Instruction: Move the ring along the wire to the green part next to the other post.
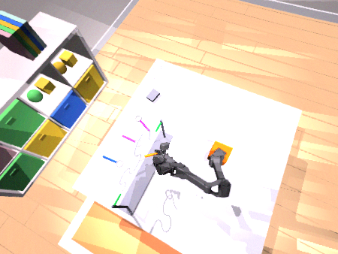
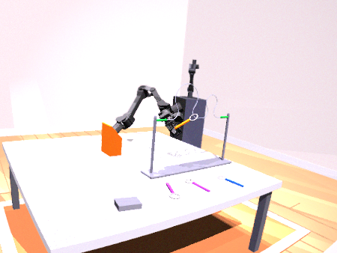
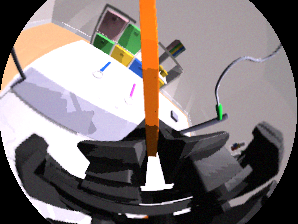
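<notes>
My gripper [image 2: 175, 128] [image 3: 150, 117] is shut on the orange handle [image 1: 150, 155] [image 2: 183, 123] [image 3: 150, 75], which slants up to the ring [image 2: 193, 117]. The ring is around the thin grey wire [image 2: 198, 93] [image 3: 218, 87], at a low bend between the posts; whether it touches the wire cannot be told. One green part [image 1: 158, 125] [image 2: 162, 120] [image 3: 220, 111] is beside one post [image 1: 163, 129] [image 2: 153, 146]. The other green part [image 1: 117, 199] [image 2: 224, 117] is beside the far post [image 2: 225, 138]. The ring is outside the wrist view.
The posts stand on a grey base [image 2: 187, 167] [image 3: 65, 107] on the white table [image 2: 75, 180]. Two magenta sticks [image 2: 170, 188] [image 2: 201, 186], a blue stick [image 2: 234, 183] and a grey block [image 1: 153, 95] [image 2: 128, 203] lie in front. An orange block [image 2: 111, 140] is at the arm's foot.
</notes>
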{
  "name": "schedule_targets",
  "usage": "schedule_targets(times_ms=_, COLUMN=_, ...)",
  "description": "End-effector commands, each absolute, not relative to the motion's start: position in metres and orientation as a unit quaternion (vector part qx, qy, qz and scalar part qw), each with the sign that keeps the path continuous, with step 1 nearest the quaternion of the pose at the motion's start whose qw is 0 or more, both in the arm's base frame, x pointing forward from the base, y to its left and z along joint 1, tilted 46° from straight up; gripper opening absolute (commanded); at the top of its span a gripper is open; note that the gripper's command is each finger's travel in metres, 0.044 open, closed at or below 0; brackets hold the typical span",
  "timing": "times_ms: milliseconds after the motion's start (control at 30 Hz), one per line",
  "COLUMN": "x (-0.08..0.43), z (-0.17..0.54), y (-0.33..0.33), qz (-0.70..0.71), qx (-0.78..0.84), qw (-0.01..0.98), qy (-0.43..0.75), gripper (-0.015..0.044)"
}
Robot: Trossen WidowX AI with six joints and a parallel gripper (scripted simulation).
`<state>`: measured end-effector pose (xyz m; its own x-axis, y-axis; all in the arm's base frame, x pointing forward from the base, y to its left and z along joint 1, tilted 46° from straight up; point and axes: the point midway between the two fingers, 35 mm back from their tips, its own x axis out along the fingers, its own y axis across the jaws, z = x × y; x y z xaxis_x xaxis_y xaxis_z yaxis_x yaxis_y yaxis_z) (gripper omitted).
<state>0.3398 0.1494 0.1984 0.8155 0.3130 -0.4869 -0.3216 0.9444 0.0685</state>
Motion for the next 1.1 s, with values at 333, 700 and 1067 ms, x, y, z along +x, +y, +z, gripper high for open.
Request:
schedule_targets(times_ms=333, x=0.351, z=0.211, y=0.095, qz=0.119, qx=-0.174, qw=0.948, qy=0.237, gripper=-0.015)
schedule_targets(times_ms=700, x=0.358, z=0.226, y=0.065, qz=0.089, qx=-0.274, qw=0.93, qy=0.226, gripper=-0.015)
schedule_targets(times_ms=1067, x=0.363, z=0.243, y=0.043, qz=0.064, qx=-0.356, qw=0.907, qy=0.215, gripper=-0.015)
